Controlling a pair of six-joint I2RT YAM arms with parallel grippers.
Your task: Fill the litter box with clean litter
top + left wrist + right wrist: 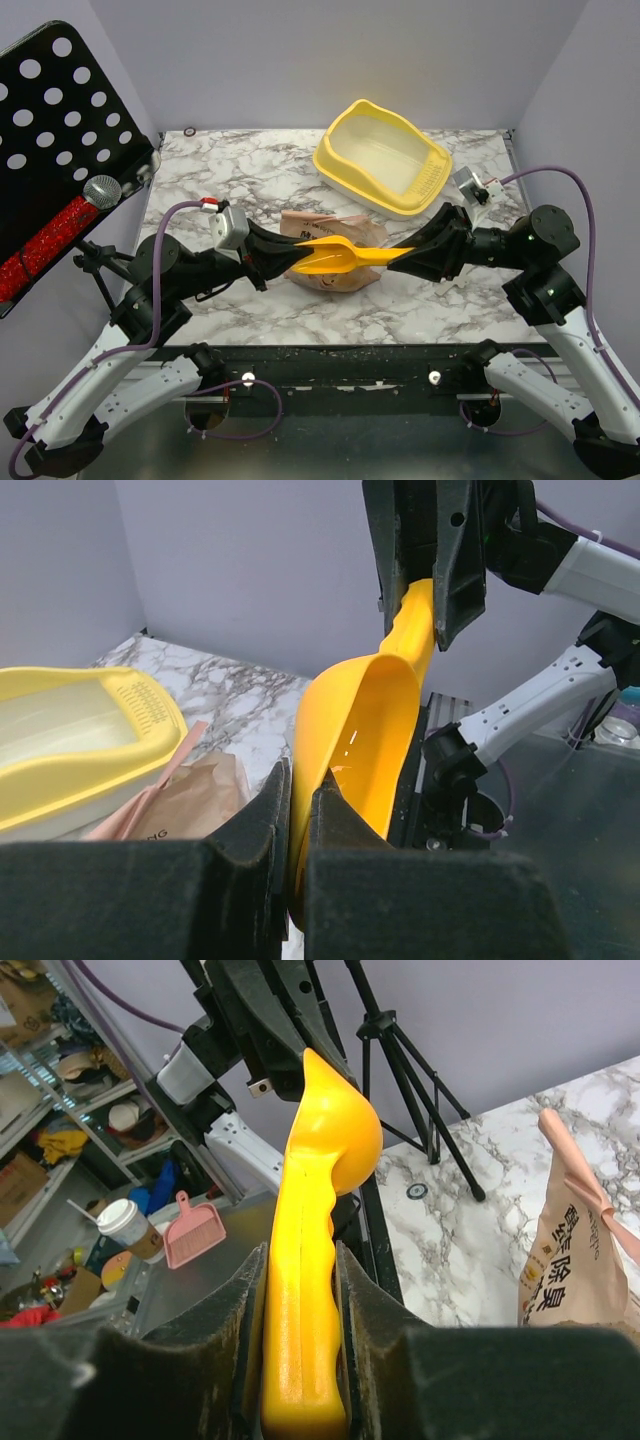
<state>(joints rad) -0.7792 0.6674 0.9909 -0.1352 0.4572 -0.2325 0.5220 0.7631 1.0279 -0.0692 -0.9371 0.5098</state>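
Note:
The pale-yellow litter box [345, 172] stands at the back right of the marble table, and its rim [60, 675] shows at the left of the left wrist view. No clean litter shows in any view. A yellow-orange scoop [335, 257] hangs level between both arms above a crumpled tan paper bag [340, 282]. My left gripper [290, 256] is shut on the edge of the scoop's bowl [365, 730], which looks empty. My right gripper [402, 257] is shut on the scoop's handle [305, 1260], a finger pressed to each side.
A black perforated stand [60, 130] with a microphone [100, 190] leans over the table's left edge. The bag [570, 1250] stands upright at the right of the right wrist view. Beyond the table are a tripod [400, 1090], a pink dustpan [190, 1235] and a paper cup [130, 1225].

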